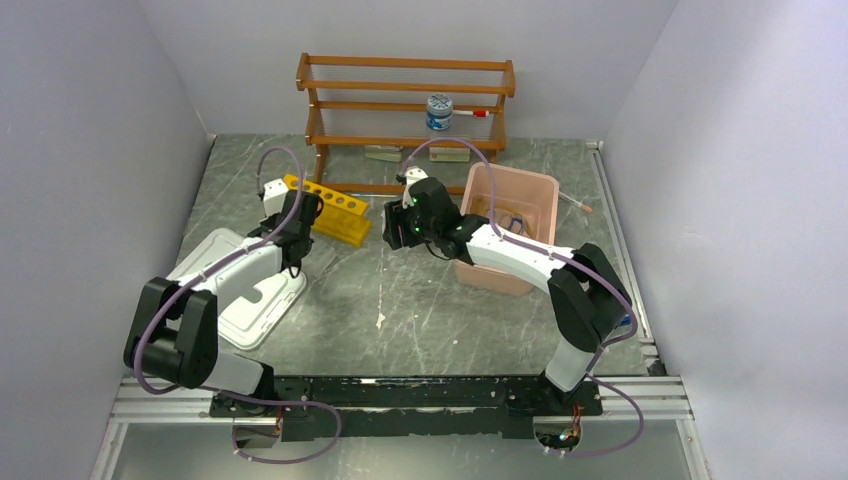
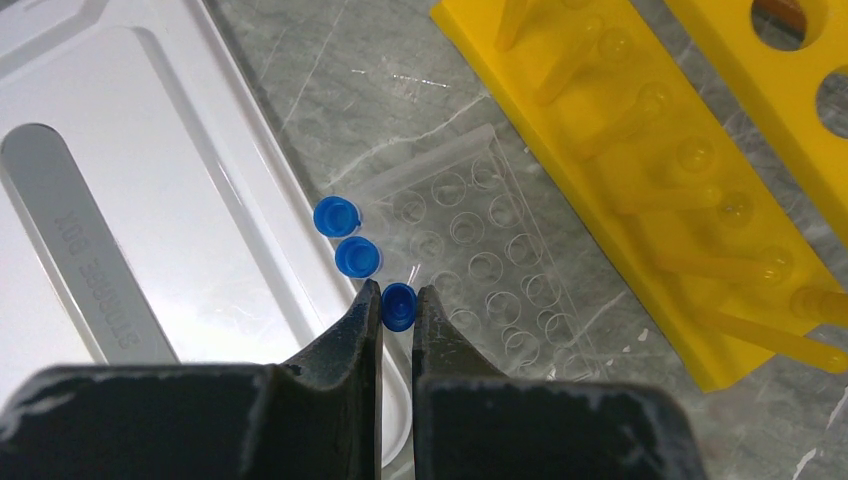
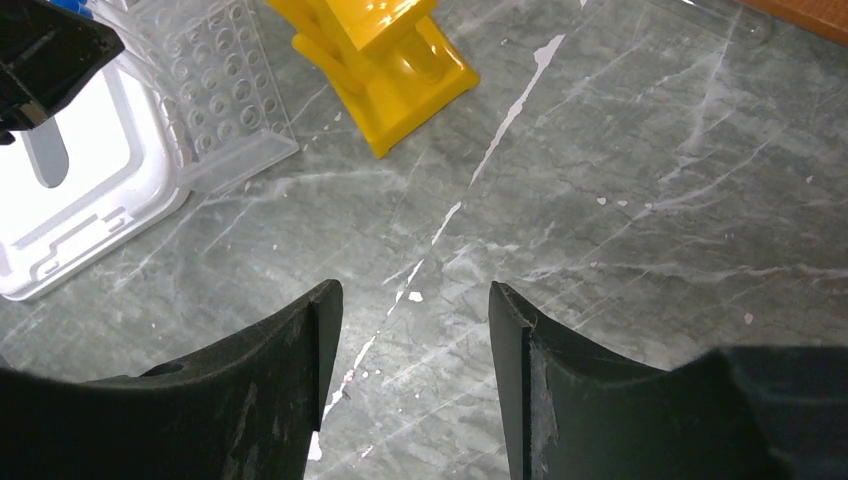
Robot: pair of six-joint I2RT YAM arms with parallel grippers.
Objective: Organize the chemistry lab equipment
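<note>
Bare marble table [image 1: 430, 310] runs across the centre and lower middle of the top view, open between both arms. At upper left it is tight: the white bin lid [image 1: 235, 300], a clear well rack [image 2: 490, 270] and the yellow test-tube rack [image 1: 340, 212] lie close together. There the left gripper [image 2: 399, 297], pinched on a blue-capped tube [image 2: 399, 310], has two more blue caps [image 2: 357, 257] just above its tips. The pink bin [image 1: 492, 277] blocks centre right; the wooden shelf [image 1: 400, 87] closes the top. The right gripper [image 3: 410, 340], jaws spread, hangs over bare marble
</note>
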